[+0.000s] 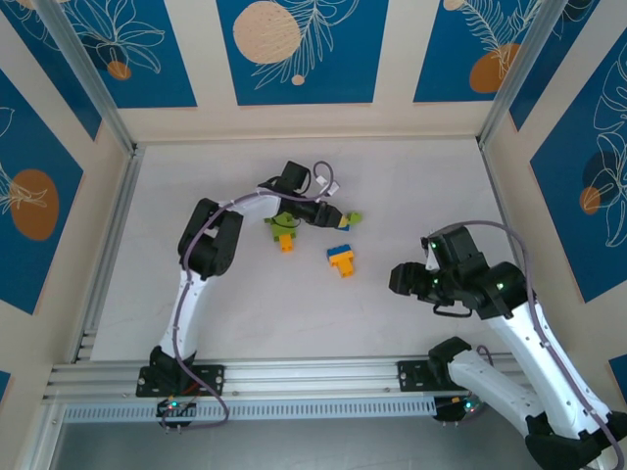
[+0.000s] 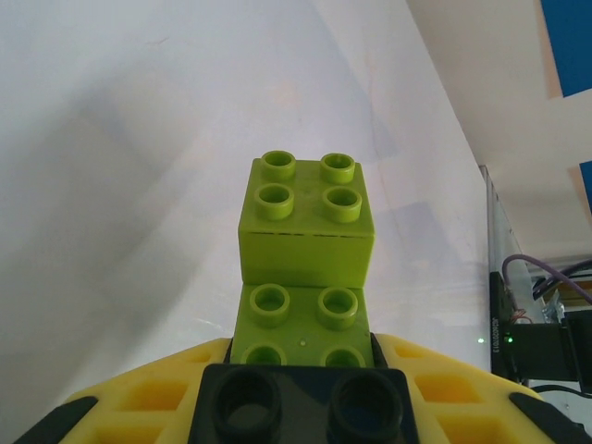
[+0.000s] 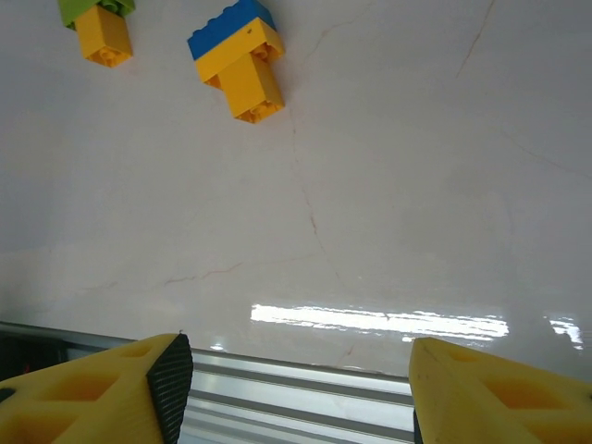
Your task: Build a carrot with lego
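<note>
Pinching stacked lime bricks (image 2: 305, 250), studded glossy plastic, left fingers (image 2: 139, 402) yellow, waffled

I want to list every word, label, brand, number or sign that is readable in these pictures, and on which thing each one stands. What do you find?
None can be read.
The studs of the lime green bricks are too blurred to show any mark.
The blue and orange stack shows plain faces.
The blue wall panels carry only drawings of leaves and circles, no letters.
</note>
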Robot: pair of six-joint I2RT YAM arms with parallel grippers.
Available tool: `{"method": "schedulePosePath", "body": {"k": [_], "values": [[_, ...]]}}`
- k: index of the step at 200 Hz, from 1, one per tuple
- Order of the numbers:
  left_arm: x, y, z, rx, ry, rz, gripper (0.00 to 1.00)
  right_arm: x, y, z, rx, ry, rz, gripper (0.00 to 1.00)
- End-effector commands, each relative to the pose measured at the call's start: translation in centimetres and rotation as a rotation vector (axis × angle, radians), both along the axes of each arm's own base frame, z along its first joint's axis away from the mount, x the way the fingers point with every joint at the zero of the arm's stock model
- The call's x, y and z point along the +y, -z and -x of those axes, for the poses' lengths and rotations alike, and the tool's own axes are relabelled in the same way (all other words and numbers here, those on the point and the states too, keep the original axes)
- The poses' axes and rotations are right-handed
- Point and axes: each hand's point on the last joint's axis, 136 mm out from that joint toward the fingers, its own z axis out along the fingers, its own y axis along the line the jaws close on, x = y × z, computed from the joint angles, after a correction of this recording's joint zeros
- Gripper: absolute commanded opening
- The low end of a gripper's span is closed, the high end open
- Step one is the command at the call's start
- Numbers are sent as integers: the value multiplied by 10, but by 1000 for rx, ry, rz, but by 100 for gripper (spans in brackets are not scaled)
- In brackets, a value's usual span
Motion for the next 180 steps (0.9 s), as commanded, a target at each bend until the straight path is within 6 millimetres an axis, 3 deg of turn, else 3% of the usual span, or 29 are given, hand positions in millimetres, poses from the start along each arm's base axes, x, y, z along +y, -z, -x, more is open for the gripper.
{"method": "schedulePosePath", "body": {"k": [1, 30, 61, 127, 180], "values": [[8, -21, -9, -42, -32, 28, 30, -3, 12, -12, 50, 8, 83, 65], [16, 5, -19, 15, -75, 33, 30, 5, 20, -24, 73, -9, 104, 65], [33, 11, -30, 36, -132, 56, 30, 11, 28, -30, 78, 0, 84, 65], [37, 20, -19, 71, -134, 40, 38, 16, 35, -41, 92, -7, 95, 65], [27, 24, -2, 121, -141, 50, 39, 20, 38, -41, 99, -9, 93, 65]]}}
